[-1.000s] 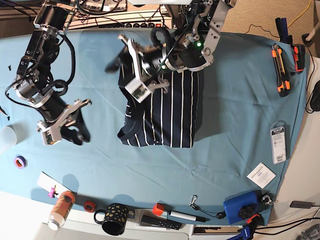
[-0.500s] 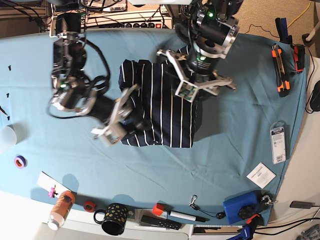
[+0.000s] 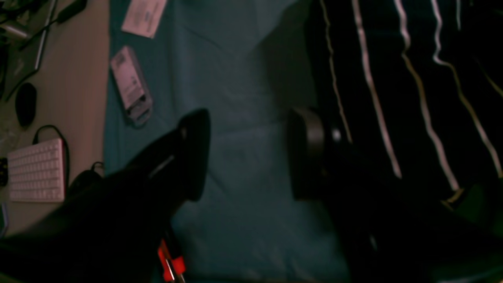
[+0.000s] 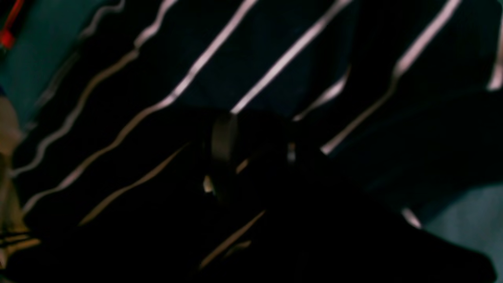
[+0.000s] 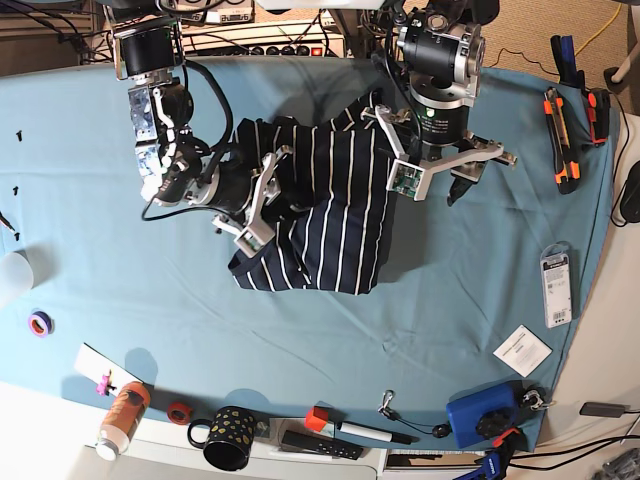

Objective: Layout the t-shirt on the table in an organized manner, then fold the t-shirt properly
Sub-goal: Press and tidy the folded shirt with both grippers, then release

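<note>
Lying rumpled, soft striped t-shirt [image 5: 325,215]; smooth teal table [image 5: 480,270].

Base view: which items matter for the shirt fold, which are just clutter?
Job:
- t-shirt, bunched mid-table
- table with teal cover
- left gripper, open beside the shirt
- right gripper, on the shirt; jaw state unclear

Lying about:
- black mug
- purple tape roll
- white-capped orange bottle
- blue box
- white card
- orange-handled cutters
</note>
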You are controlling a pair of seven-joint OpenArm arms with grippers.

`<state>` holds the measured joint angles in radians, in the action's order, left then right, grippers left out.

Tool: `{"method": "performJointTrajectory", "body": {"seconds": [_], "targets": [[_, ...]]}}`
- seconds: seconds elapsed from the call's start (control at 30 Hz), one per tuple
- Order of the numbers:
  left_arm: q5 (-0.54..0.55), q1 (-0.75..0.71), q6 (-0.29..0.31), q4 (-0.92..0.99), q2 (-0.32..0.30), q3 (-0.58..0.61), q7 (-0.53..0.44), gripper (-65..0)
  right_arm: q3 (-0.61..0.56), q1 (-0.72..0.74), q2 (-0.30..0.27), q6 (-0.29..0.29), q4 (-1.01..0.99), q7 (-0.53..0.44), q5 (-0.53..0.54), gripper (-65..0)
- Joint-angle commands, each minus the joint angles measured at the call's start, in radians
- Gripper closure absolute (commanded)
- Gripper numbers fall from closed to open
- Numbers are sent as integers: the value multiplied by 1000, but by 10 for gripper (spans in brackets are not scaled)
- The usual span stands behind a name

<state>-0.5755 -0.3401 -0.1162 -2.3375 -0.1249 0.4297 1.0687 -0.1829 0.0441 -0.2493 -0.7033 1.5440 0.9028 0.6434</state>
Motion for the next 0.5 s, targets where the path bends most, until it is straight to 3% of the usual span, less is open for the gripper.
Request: {"method": "performJointTrajectory", "body": {"seconds": [0.0, 0.17, 0.3, 0.47], "targets": [[-12, 2, -8, -19, 2, -11, -21, -264, 31, 17, -11, 5, 40, 0, 31, -155], [-11, -43, -8, -19, 3, -166, -98, 0, 172, 20, -11, 5, 227, 54, 116, -142], [70, -106, -6, -19, 3, -372, -187, 0, 289, 20, -11, 5, 335, 77, 119, 0], [286, -158, 45, -19, 3, -606, -197, 0, 414, 19, -11, 5, 355, 122, 121, 0]]}}
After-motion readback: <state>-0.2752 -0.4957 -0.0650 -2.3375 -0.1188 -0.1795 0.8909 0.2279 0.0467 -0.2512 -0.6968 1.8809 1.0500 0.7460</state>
